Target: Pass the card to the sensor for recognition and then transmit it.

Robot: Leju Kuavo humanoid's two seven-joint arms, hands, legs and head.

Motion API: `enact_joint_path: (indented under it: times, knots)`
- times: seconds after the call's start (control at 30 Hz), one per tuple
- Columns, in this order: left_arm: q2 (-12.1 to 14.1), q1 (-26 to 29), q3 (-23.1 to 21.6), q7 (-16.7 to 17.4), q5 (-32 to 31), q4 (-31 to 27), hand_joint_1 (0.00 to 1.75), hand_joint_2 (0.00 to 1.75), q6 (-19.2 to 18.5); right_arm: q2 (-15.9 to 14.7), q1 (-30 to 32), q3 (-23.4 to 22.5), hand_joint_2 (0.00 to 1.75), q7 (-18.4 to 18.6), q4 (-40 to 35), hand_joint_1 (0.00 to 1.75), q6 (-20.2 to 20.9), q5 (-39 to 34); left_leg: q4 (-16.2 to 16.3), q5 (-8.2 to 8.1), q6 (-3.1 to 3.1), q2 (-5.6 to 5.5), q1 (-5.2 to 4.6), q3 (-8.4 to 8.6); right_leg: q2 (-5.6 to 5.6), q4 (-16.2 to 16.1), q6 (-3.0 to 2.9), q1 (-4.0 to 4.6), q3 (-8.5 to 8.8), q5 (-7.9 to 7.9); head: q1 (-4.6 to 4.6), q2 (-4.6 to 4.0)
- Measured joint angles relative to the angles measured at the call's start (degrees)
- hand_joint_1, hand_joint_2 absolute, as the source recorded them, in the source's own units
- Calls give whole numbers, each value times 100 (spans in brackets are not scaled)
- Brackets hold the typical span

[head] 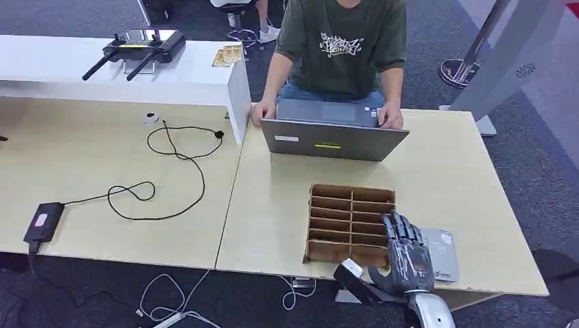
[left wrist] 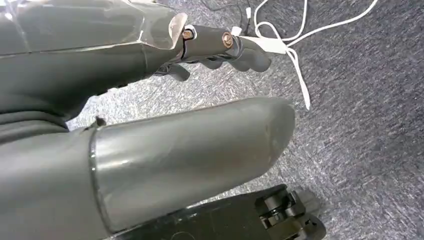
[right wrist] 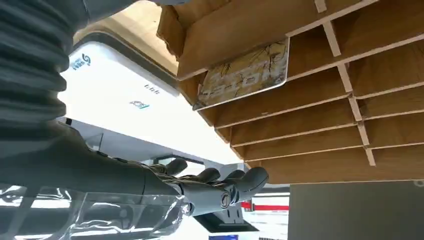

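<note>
Desk [head: 450, 171]: wooden rack [head: 349, 222], card [right wrist: 245, 74] in one slot.

Brown cardboard rack [head: 350, 222]; card [right wrist: 245, 75] inside it yellowish with dark branch pattern; grey-white card reader [head: 440, 254]; pale wood table [head: 444, 178]; dark grey right hand [head: 406, 254].

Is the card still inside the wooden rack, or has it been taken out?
Inside. In the right wrist view the card lies in one compartment of the wooden rack; the right robot hand is apart from it, holding nothing.
</note>
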Motion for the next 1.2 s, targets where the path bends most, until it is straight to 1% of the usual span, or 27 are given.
enact_joint_path:
  times: [0.37,1.2]
  knots:
    - [-13,44,107,0,-42,-17,0,0,-37,15,35,0,175,0,-2,0,0,2,0,0,0,0,0,0,0,0,0,0,0,0,2,0]
    - [-37,74,479,4,-481,-66,0,0,-111,15,76,0,175,7,0,0,-9,0,0,0,0,0,0,-1,0,0,0,0,0,0,2,0]
